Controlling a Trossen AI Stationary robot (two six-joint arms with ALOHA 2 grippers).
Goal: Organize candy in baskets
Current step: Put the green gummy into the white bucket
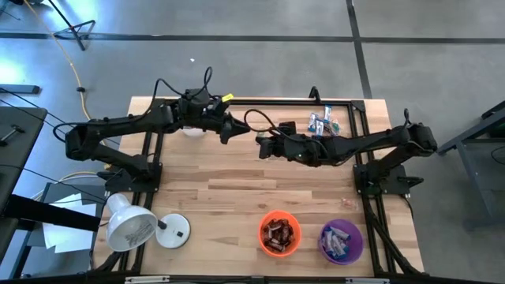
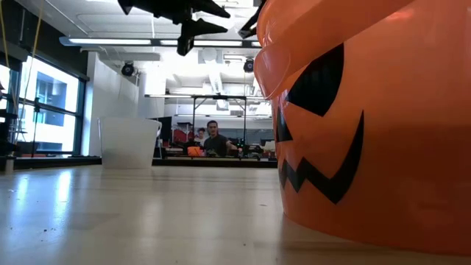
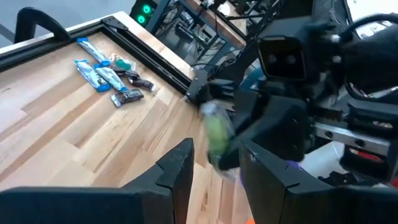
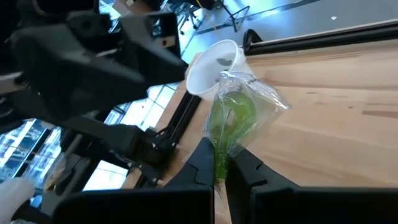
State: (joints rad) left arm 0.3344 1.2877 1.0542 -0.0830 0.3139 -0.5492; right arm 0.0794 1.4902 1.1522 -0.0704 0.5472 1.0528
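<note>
The right gripper (image 4: 221, 163) is clamped on a green candy in clear crinkly wrapper (image 4: 232, 115); the left gripper (image 3: 214, 163), fingers apart, faces it closely.

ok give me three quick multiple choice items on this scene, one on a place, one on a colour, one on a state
1. Where does the loose candy pile lie?
A. at the table's far edge, by the right arm
B. inside the lamp
C. on the floor

2. What colour is the candy held by the right tool?
A. blue
B. green
C. red

3. How is the right tool?
A. wide open
B. shut on the wrapper
C. out of view

Answers:
1 A, the high view shows the pile on the wood at the far edge, next to the right arm.
2 B, the right wrist view shows green inside clear wrap.
3 B, its fingers pinch the wrapper's end.
</note>
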